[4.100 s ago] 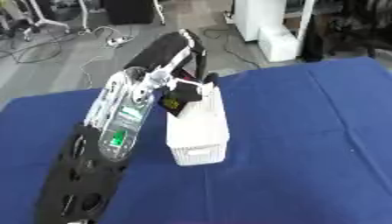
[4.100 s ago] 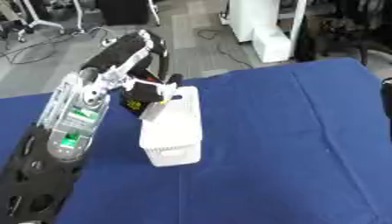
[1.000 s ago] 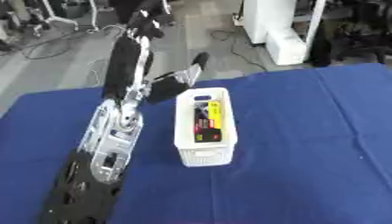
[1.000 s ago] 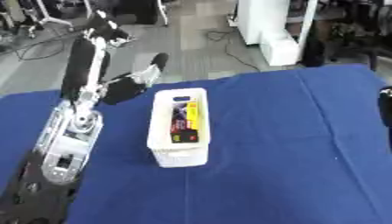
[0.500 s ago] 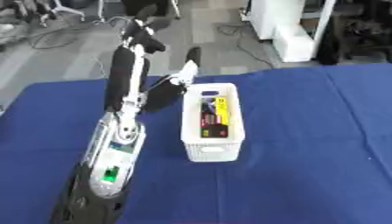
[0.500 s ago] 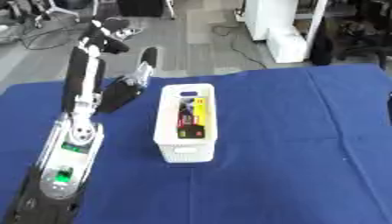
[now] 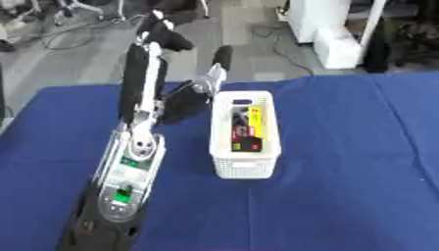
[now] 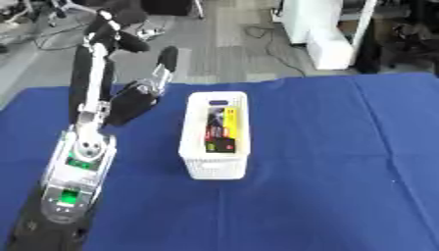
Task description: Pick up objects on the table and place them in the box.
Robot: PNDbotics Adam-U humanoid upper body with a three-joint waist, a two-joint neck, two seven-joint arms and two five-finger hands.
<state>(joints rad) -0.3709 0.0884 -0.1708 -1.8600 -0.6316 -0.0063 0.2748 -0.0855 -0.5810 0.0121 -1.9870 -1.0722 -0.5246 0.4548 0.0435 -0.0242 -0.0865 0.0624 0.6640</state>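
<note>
Packet [image 7: 245,128] in box [image 7: 243,169], beside fingers [image 7: 222,55]

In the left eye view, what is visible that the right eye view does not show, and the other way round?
Both views show the box's right wall with more blue table to its right in the right eye view. The left eye view shows more table on the left of the left arm, and both show the box's left wall. Both show the white box holding a black, yellow and red packet, with the left hand raised high to the left of the box. The right hand appears in neither.
</note>
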